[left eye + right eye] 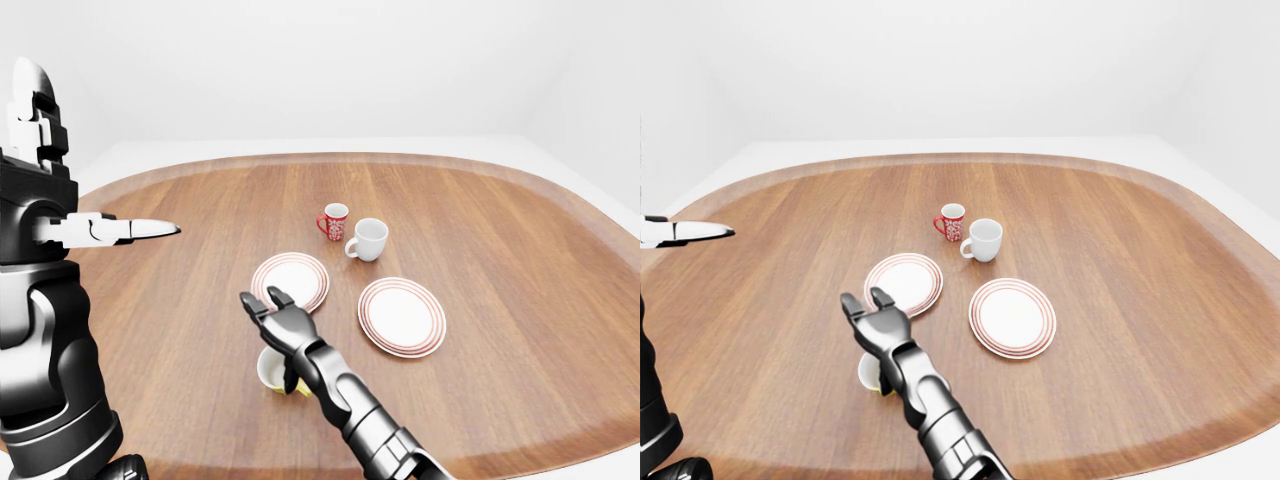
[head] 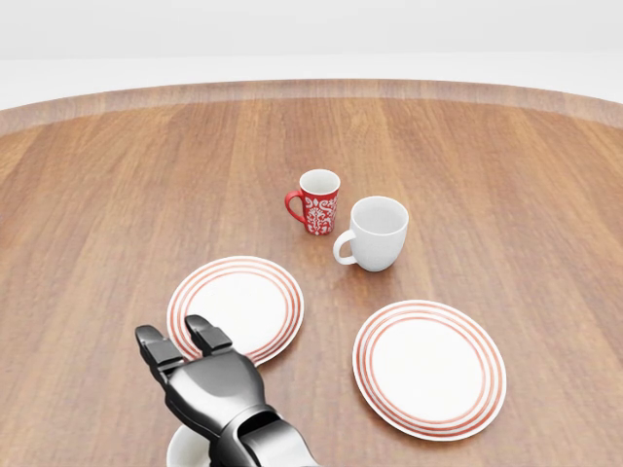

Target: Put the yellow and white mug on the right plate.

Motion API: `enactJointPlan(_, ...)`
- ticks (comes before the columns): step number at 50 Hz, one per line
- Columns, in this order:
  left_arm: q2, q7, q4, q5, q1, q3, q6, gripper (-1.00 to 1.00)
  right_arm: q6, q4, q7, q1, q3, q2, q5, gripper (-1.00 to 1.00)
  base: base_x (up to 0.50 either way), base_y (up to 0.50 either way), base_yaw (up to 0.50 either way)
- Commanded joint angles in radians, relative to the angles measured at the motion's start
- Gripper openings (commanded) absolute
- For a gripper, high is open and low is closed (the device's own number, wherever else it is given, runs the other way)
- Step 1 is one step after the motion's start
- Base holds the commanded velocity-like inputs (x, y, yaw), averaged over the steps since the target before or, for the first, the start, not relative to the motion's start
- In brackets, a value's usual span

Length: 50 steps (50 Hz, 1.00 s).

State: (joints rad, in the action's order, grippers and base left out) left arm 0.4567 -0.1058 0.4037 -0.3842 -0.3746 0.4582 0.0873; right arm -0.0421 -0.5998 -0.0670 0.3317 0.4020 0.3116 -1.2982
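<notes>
The yellow and white mug (image 1: 271, 372) stands on the wooden table (image 1: 500, 230), below the left plate (image 1: 290, 281) in the left-eye view. My right arm partly hides it. My right hand (image 1: 262, 300) is open, its fingers stretched out above the mug toward the left plate and not closed on anything. The right plate (image 1: 402, 316), white with red rings, lies bare to the right of the hand. My left hand (image 1: 150, 230) is open and held up at the far left, away from everything.
A red patterned mug (image 1: 334, 221) and a plain white mug (image 1: 368, 239) stand side by side above the two plates. The table's rounded rim (image 1: 560, 455) runs along the bottom right.
</notes>
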Motion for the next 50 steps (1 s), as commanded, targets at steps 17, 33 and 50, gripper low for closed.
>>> enactJointPlan(17, -0.007, -0.002, 0.012, 0.001, 0.006, -0.001, 0.0, 1.0, -0.011, -0.053, 0.049, -0.023, 0.01, 0.001, -0.011, 1.0, 0.0, 0.0, 0.0)
enactJointPlan(33, -0.007, -0.002, 0.017, -0.003, 0.003, -0.002, 0.0, 1.0, -0.03, -0.16, 0.116, -0.001, -0.006, 0.003, -0.005, 1.0, 0.0, 0.0, 0.0)
enactJointPlan(50, -0.01, -0.003, 0.019, -0.002, 0.006, -0.004, 0.0, 1.0, -0.036, -0.2, 0.146, -0.004, -0.01, 0.001, -0.004, 1.0, 0.0, 0.0, 0.0)
